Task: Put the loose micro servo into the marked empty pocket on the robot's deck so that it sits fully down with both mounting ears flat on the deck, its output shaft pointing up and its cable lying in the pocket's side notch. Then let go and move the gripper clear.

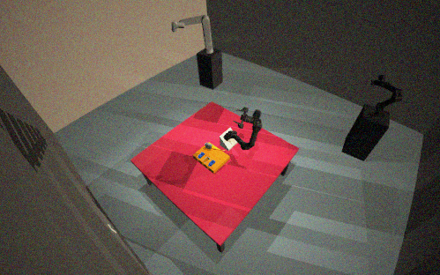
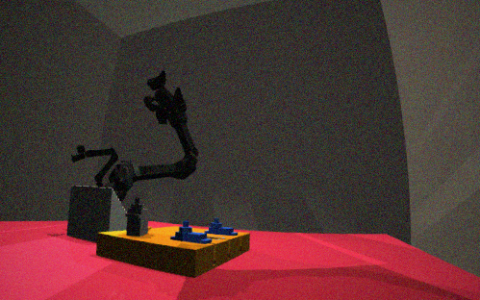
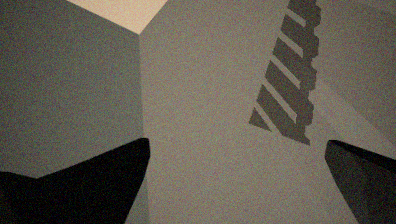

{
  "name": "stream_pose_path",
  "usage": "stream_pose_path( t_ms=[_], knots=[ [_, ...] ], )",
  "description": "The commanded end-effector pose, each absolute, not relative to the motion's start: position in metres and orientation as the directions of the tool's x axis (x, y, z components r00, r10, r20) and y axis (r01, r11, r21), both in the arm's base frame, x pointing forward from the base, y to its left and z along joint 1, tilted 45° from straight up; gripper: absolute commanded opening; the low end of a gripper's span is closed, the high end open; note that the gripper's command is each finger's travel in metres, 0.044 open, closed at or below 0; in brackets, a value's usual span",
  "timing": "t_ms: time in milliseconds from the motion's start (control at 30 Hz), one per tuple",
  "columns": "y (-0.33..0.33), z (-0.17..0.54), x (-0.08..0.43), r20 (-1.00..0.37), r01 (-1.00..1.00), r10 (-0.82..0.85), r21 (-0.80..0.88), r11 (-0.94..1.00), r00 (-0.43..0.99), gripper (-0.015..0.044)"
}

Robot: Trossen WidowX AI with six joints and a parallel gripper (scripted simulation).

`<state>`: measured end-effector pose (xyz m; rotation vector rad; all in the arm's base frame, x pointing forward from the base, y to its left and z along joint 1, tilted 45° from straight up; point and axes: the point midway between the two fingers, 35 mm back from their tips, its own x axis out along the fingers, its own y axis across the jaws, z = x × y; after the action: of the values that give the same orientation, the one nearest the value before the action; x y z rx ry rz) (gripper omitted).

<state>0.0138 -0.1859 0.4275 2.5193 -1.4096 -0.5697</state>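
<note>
The orange deck (image 1: 219, 156) (image 2: 146, 252) lies on the red table. Two blue servos, one (image 1: 201, 155) (image 2: 191, 237) and another (image 1: 212, 163) (image 2: 220, 228), stand on it with their shafts up. Both look low and level; which was the loose one, and how their ears and cables lie, is too small to tell. The marked pocket cannot be made out clearly. My gripper (image 1: 239, 117) (image 2: 170, 82) (image 3: 236, 148) is open and empty, high above the table and away from the deck. The wrist view shows only walls and shadow between the fingers.
A grey block with a dark top (image 1: 208, 145) (image 2: 137, 225) stands at the deck's corner. A pale box with a sloped face (image 1: 225, 132) (image 2: 89, 212) stands beside the deck, near the arm. Two other arms stand on dark pedestals (image 1: 210, 70) (image 1: 365, 132) beyond the red table (image 1: 213, 207) (image 2: 310, 284).
</note>
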Motion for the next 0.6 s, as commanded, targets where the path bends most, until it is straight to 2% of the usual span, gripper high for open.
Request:
stream_pose_path(
  t_ms=[0,567],
  knots=[
    [-0.190,0.423,0.012,-0.248,-0.756,-0.843,0.372,-0.538,0.477,0.0440],
    [-0.213,0.399,0.010,-0.328,-0.607,-0.787,0.505,-0.614,0.523,0.0440]
  ],
)
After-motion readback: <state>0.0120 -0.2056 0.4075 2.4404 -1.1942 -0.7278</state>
